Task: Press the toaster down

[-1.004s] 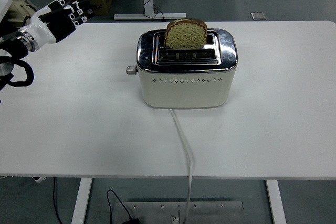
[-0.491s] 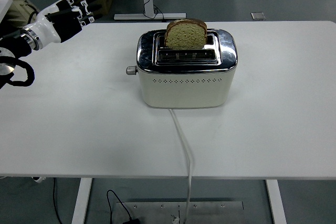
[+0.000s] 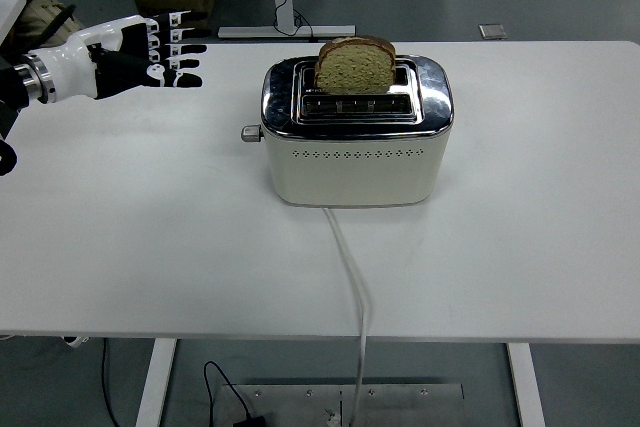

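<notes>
Nearest me, the white power cord (image 3: 350,277) runs from the table's (image 3: 520,237) front edge up to the base of the cream toaster (image 3: 355,157), which stands at the middle of the white table. Its chrome top holds a slice of brown bread (image 3: 355,64) standing tall in the far slot, and the small lever knob (image 3: 249,133) sticks out of the toaster's left end. My left hand (image 3: 135,55) hovers over the table's far left, well apart from the toaster, fingers (image 3: 180,48) stretched out and spread toward it, holding nothing.
</notes>
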Motion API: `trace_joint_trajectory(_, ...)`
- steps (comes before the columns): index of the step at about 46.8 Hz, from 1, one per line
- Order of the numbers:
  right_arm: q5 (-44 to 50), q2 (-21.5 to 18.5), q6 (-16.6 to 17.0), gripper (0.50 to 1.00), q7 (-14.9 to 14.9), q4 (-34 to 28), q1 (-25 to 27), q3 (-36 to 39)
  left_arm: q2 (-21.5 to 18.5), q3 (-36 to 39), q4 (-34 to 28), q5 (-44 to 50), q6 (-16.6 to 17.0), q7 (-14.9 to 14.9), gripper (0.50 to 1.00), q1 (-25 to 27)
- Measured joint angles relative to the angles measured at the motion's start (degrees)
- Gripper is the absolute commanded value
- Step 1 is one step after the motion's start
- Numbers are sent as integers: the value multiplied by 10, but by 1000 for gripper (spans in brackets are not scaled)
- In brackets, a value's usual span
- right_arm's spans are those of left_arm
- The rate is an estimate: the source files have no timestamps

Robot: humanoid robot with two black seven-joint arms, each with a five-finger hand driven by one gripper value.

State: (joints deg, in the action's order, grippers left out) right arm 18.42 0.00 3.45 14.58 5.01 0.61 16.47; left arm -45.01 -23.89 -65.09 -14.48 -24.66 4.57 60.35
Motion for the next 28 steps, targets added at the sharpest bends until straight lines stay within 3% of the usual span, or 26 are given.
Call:
trace_joint_trajectory(8, 0, 0, 0, 998, 0, 0, 0, 0, -34, 0, -34, -76, -42, 46, 1000, 19)
trace_joint_trajectory(17, 0, 0, 0, 998, 0, 0, 0, 0, -53, 0, -42, -157, -100, 58, 1000, 48)
trace_joint_trajectory(28, 0, 0, 0, 998, 0, 0, 0, 0, -73, 1, -43, -227, -104, 67, 1000, 75)
